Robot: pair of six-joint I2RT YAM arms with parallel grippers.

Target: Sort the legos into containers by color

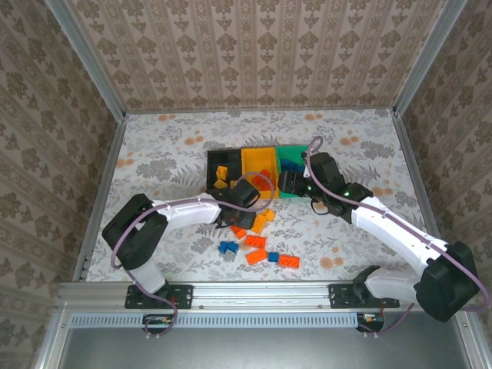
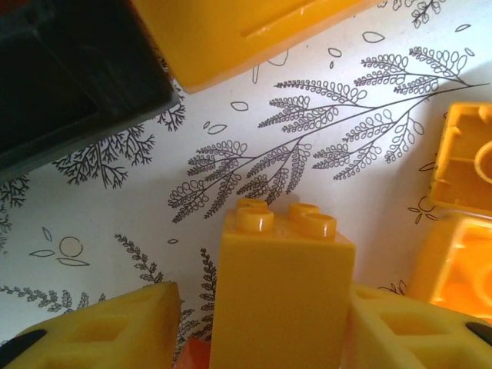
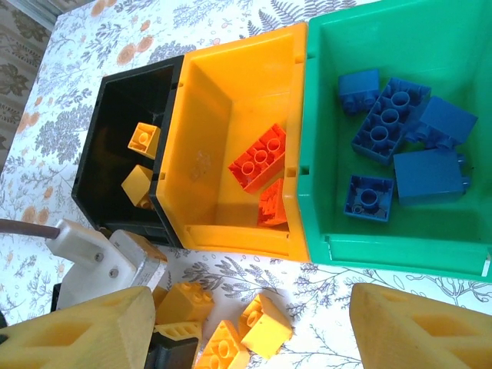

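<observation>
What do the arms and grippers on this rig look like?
The left arm and right arm have white links, black joints and bulky black bases. A purple cable loops along each. The left gripper and right gripper have blocky yellow fingers with angular recesses moulded in.

blue legos [image 3: 388, 119], green bin [image 3: 384, 250], white table [image 1: 169, 154] (grey ferns)

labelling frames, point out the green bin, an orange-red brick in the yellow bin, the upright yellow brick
green bin [image 3: 400, 250], right wrist view, its near wall
orange-red brick [image 3: 259, 157], right wrist view, its studded top
upright yellow brick [image 2: 280, 300], left wrist view, its front face
</observation>
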